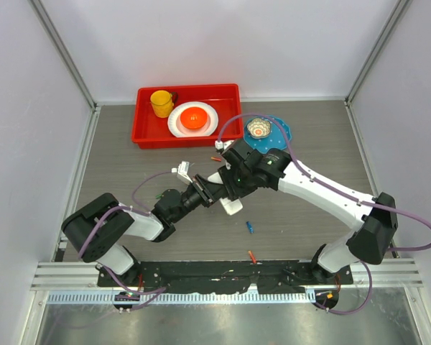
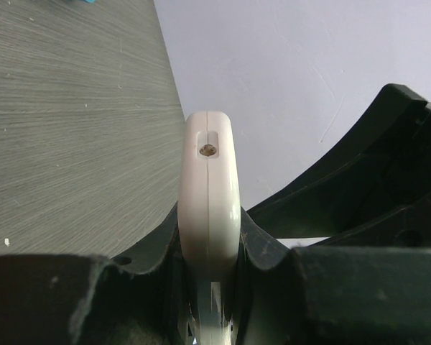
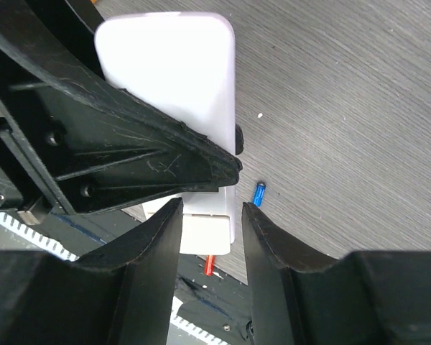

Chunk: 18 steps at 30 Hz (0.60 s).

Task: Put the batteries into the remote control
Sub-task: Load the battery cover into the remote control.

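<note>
Currently the remote (image 2: pixel 212 194) is clamped edge-on in the left jaws, at mid-frame in the top view. The right jaws are seen apart, flanking the remote's lower end; contact cannot be told. A blue battery (image 3: pixel 259 192) and a red battery (image 3: pixel 209 265) are noted loose on the tabletop (image 1: pixel 294 237), lower centre.

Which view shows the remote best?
Right wrist: the remote shows its broad white side up close. Left wrist shows only its narrow end, edge-on, clamped in the left gripper. Top view shows just a small white corner beneath the arms.
</note>
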Each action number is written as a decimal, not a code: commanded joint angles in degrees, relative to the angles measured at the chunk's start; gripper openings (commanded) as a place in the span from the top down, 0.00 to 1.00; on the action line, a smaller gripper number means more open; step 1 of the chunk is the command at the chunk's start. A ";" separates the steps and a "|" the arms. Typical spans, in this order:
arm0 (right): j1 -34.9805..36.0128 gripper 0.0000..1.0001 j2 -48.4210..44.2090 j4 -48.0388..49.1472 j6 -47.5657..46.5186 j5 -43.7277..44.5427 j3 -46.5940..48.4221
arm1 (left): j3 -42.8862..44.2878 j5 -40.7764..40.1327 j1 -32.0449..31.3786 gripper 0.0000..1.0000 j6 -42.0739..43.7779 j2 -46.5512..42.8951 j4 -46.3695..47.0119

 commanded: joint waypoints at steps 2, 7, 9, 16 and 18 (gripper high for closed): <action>-0.18 0.55 -3.71 2.08 0.84 0.29 2.78 | 0.84 0.56 -0.35 1.00 -0.43 0.52 16.00; -0.18 0.55 -4.76 2.08 1.10 0.99 4.36 | 0.75 0.12 -0.43 1.00 -0.34 0.70 16.00; -0.18 0.55 -6.34 2.17 1.10 1.69 5.24 | 0.75 0.12 -0.08 1.00 -0.69 0.87 16.00; -1.67 0.46 -19.16 13.38 4.17 3.81 -4.82 | 0.57 1.35 2.81 1.00 -4.29 -0.44 16.00; -2.54 0.39 -22.68 17.35 5.75 1.88 -9.15 | 0.40 1.79 4.05 1.00 -5.87 -0.88 16.00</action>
